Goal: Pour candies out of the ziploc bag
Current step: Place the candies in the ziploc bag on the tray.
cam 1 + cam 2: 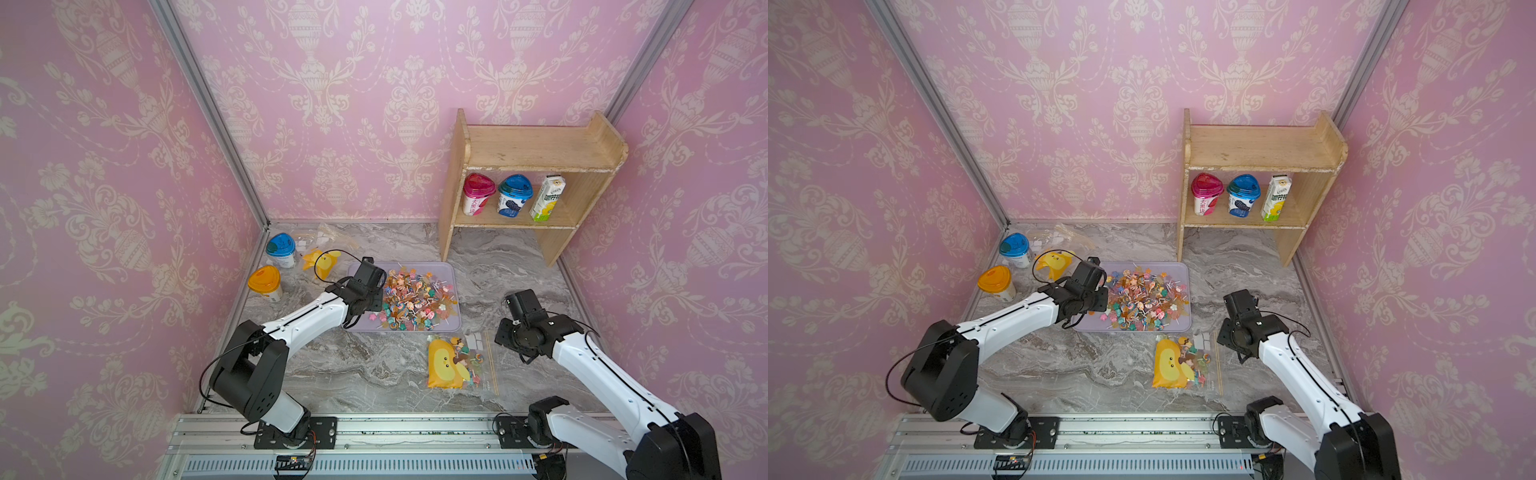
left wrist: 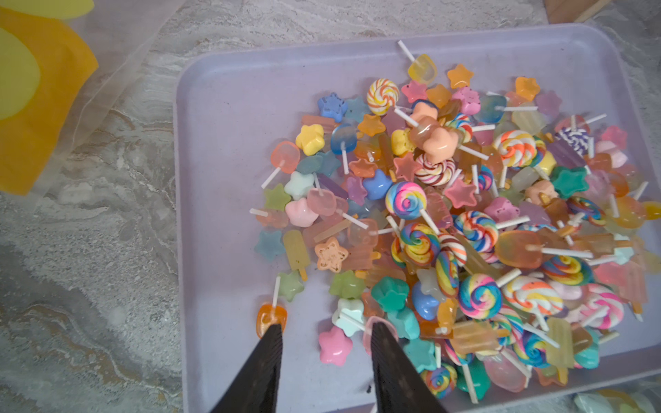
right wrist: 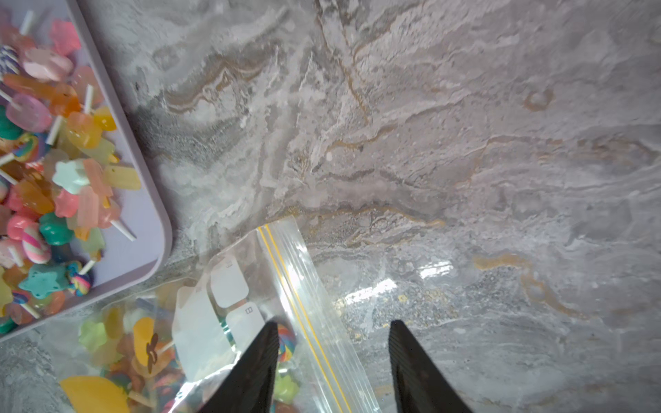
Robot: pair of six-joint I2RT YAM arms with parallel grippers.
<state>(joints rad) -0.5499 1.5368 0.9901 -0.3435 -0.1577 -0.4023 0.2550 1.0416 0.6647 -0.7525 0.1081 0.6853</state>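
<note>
On the tray point(image 1: 452, 272), a heap of candies point(image 1: 415, 299); the bag point(image 1: 446, 365) lies flat on the table point(image 1: 374, 374) just beside it.
The candies are tiny and many-coloured: glossy stars, swirled lollipops on thin white sticks and translucent ice-lolly shapes, piled towards the tray's right side. A few more sit inside the clear bag, which has a yellow-orange print and a yellow zip line. The left gripper point(image 2: 325, 327) hangs over the tray's edge of the heap, jaws apart, grasping nothing. The right gripper point(image 3: 332, 323) is also released, jaws spread above the bag's zip end.
</note>
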